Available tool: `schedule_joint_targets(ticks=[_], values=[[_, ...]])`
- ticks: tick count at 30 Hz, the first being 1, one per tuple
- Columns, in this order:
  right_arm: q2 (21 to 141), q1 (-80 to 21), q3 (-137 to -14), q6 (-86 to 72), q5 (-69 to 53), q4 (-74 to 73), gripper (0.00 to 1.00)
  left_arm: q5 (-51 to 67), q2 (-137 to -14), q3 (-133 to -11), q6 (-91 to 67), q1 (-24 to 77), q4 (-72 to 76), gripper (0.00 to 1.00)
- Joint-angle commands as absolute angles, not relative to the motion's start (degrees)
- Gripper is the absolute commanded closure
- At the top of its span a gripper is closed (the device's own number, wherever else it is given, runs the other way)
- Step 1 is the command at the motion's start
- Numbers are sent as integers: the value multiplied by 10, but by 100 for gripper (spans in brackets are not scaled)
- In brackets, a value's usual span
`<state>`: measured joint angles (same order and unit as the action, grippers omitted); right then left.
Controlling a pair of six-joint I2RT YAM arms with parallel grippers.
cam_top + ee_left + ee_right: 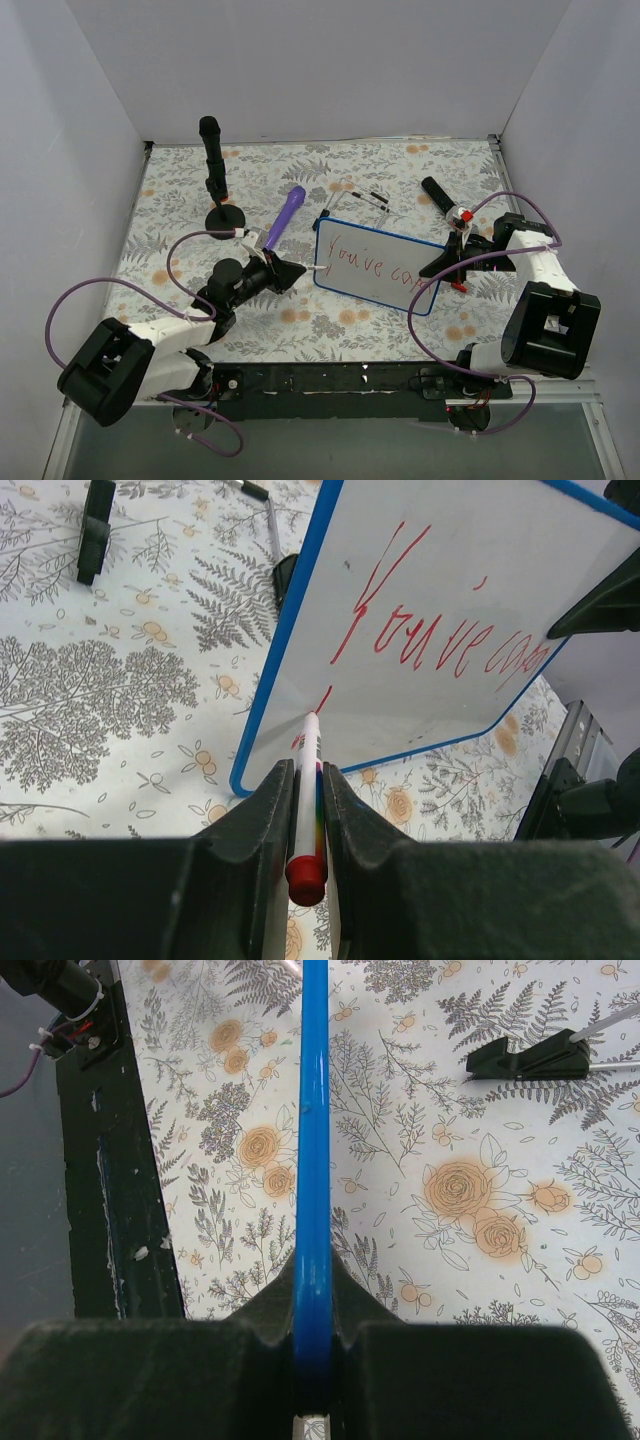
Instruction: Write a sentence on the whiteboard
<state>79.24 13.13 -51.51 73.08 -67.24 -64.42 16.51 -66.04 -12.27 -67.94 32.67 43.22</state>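
Mid-frame from above, the whiteboard (385,293) is showing red "You've ca…" script (365,262), while wrist views are revealing the left gripper (305,775) pinching a red-capped marker (307,815) and the right gripper (312,1275) clamping the board's blue rim (313,1110).

Glossy, smooth white face being shown on whiteboard (378,268); rim being seen as smooth blue plastic, light being reflected along it. sentence (440,640) being seen as thin, flat red ink. marker (310,738) being seen as smooth white plastic, red end shiny. left gripper (308,772) fingers (250,830) being seen as matt black, faintly grainy. table cover (300,180) being seen as matt floral-printed sheet. edge strip (100,1210) being seen as matt black, scuffed.
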Motion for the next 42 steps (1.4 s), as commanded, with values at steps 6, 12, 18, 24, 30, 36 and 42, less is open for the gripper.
schedule_joint_targets(ticks=[6, 12, 18, 24, 30, 36, 42], values=[[793, 134, -512, 747, -654, -635, 99, 170, -658, -148, -676, 323, 437, 100], [794, 133, -513, 747, -654, -635, 99, 175, -664, -148, -675, 323, 425, 100], [795, 134, -513, 747, -654, -633, 99, 174, -671, -145, -673, 323, 418, 100], [794, 134, -512, 747, -654, -633, 99, 177, -683, -152, -673, 323, 427, 100], [795, 134, -512, 747, -654, -634, 99, 182, -693, -157, -679, 323, 443, 100], [795, 133, -512, 747, -654, -633, 99, 192, -702, -162, -685, 323, 453, 100], [796, 134, -512, 747, -654, -632, 99, 200, -706, -162, -686, 323, 448, 100]])
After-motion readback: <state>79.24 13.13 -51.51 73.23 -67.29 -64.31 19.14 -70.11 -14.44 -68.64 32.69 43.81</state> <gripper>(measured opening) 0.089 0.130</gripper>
